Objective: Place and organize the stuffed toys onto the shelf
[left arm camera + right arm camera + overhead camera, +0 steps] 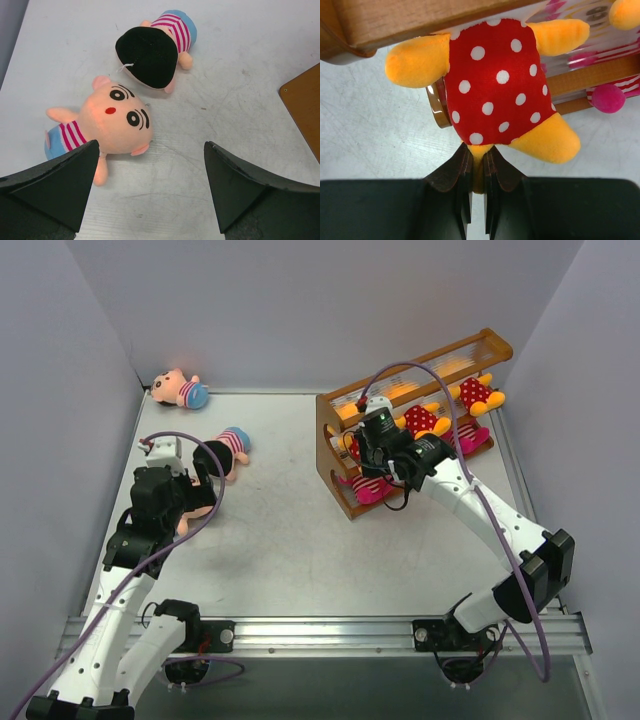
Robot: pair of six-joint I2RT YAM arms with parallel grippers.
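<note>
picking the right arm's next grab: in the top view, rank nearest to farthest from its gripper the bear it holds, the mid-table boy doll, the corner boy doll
1. yellow bear: pinched in the right gripper, at the shelf left end.
2. mid-table boy doll: out to its left.
3. corner boy doll: far left corner.

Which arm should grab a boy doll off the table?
Left. The left gripper hangs open near the boy dolls; the right gripper is shut on a yellow bear at the shelf.

Table (300, 540) w/ 3 boy dolls (181, 390) & shelf (328, 425).
</note>
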